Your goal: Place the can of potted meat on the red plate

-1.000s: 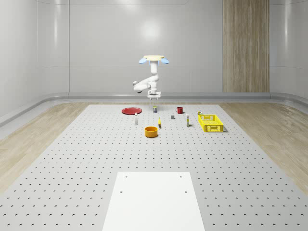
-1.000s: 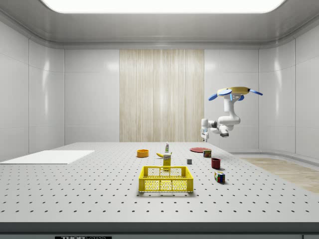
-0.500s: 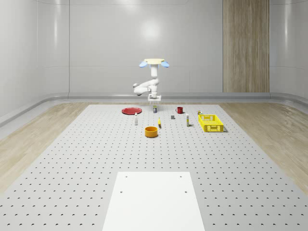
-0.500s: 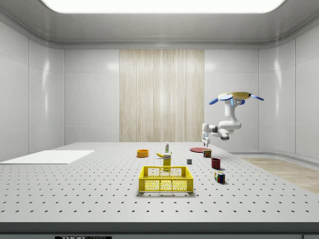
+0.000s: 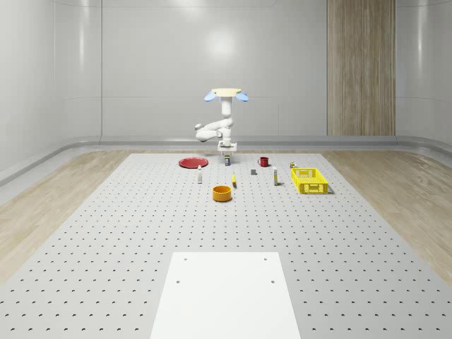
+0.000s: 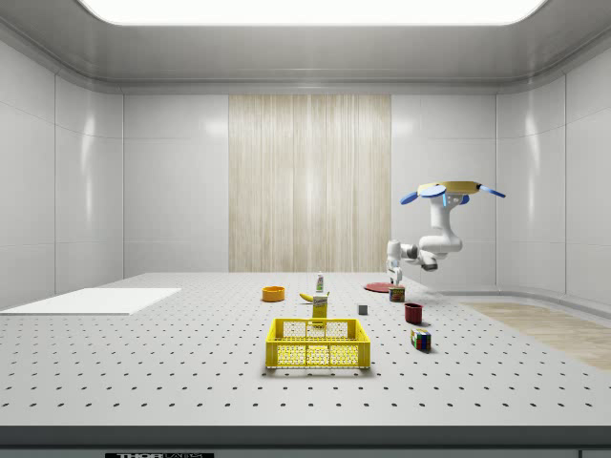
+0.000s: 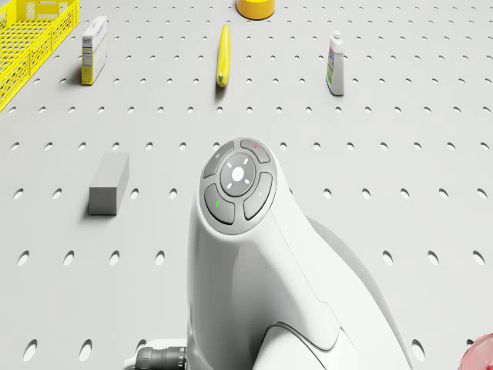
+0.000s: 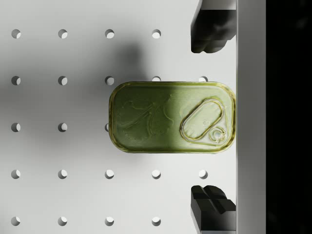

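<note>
Hovering over the far end of the perforated table (image 5: 141,233), just to the whole-scene view's right of the red plate (image 5: 192,163), I have the arm folded down so my gripper (image 5: 227,150) hangs straight above the can of potted meat (image 8: 171,117). Can stands on the table, beside the plate, not yet touched.

Pincer state: spread wide, nothing held. In the wrist view one fingertip (image 8: 210,29) sits on each long side of the lid, both well clear of it.

Risks, as I judge them:
- Both fingers line up with the pull-tab end (image 8: 204,122), not the can's middle. Closing here would grip near one end; the can could pivot or slip out on the lift.
- Any hover drift during the final drop could put a fingertip on the lid rim and tip or shove the can.
- Red mug (image 5: 263,162) and small bottle (image 5: 200,174) stand near; the carry to the plate should be kept high enough to clear the bottle.

Change against the earlier frames: drone body (image 5: 225,92) sits lower, arm more tucked, gripper much closer to the can. Objects on the table unchanged.
</note>
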